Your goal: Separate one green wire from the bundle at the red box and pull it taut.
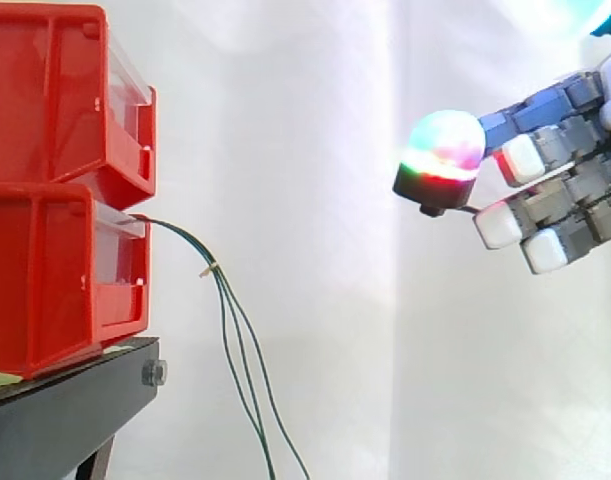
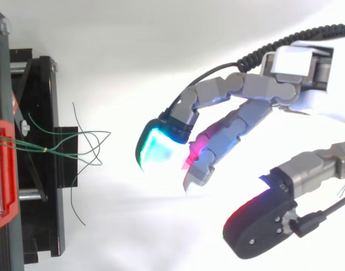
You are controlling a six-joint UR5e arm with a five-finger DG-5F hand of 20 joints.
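Green wires [image 1: 213, 266] hang from red box [image 1: 55, 280], well apart from hand [image 2: 291, 90]; hand relaxed, holding nothing.

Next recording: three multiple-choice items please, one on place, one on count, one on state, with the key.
1. The green wires come out: A from overhead; B at the lower red bin's front top edge; C from the floor.
2. Red bins stacked: A one; B two; C four.
3. The hand is: A open, apart from the wires; B shut on a wire; C pressing a bin.
Key: 1 B, the side view shows them emerging there; 2 B, the upper bin sits on the lower; 3 A, relaxed fingers, clear gap.
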